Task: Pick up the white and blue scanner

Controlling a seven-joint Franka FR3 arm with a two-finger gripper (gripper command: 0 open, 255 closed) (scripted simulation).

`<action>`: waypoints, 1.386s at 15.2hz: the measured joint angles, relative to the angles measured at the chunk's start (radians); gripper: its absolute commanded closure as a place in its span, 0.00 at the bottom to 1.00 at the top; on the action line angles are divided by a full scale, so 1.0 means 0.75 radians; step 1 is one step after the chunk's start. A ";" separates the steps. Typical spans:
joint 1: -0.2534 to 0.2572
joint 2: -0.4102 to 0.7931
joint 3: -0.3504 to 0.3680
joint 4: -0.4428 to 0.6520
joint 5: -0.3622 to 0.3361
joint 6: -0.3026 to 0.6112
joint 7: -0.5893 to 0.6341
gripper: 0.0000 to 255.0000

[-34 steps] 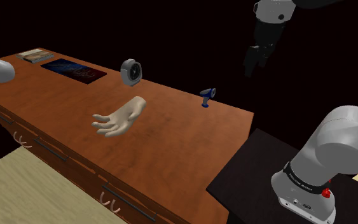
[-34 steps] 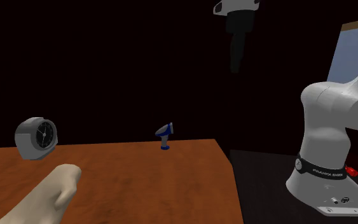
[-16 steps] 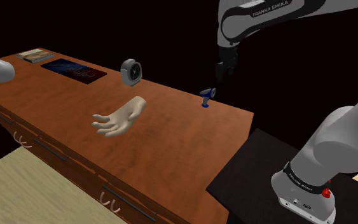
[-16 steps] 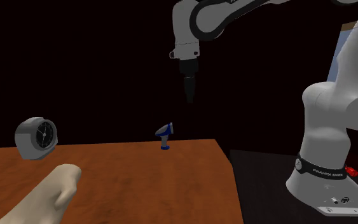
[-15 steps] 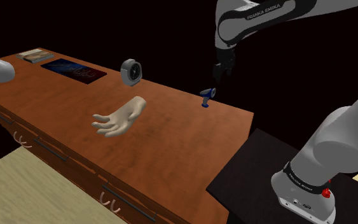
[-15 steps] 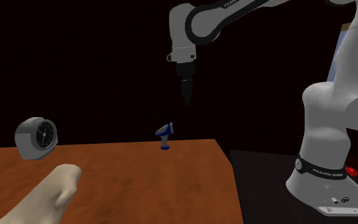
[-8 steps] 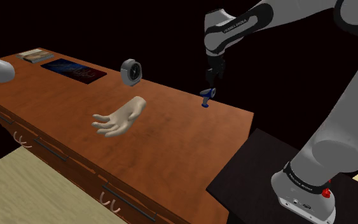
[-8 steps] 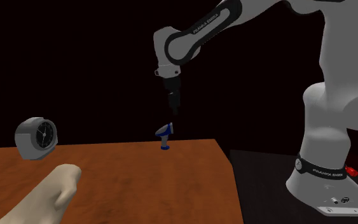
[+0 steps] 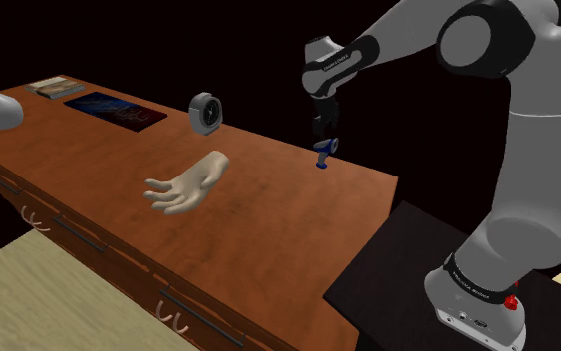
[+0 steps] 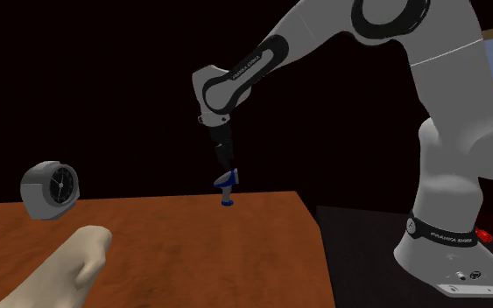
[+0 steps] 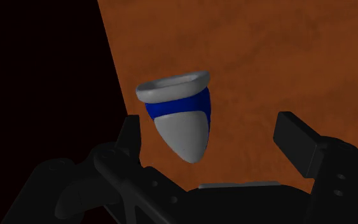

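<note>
Now, black gripper [image 11: 211, 125], fingers [image 11: 130, 137] spread apart, smooth tapered grey-white scanner [image 11: 180, 118] w/ blue band btwn them, wood-grain desk [image 9: 268, 229].

The black gripper [image 9: 324, 136] hung just above the blue and pale scanner [image 9: 323, 153], which stood upright at the brown desk's [image 9: 268, 234] far edge. A grey clock [image 9: 206, 113] sat to the scanner's left in the shoulder view, and a pale model hand [image 9: 186, 183] lay nearer the camera than the scanner.

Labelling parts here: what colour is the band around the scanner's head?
Blue, on the otherwise grey-white scanner; it shows best in the wrist view.
</note>
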 measured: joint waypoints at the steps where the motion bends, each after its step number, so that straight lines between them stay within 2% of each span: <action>1: -0.007 0.067 0.000 0.070 0.003 -0.010 -0.011 0.00; 4: -0.024 0.204 0.000 0.201 0.006 -0.019 -0.036 0.00; 11: -0.031 0.290 0.002 0.209 0.007 0.055 -0.028 0.00; 12: -0.030 0.293 0.002 0.207 0.007 0.060 -0.026 1.00; 21: -0.030 0.295 0.003 0.206 0.006 0.067 -0.024 1.00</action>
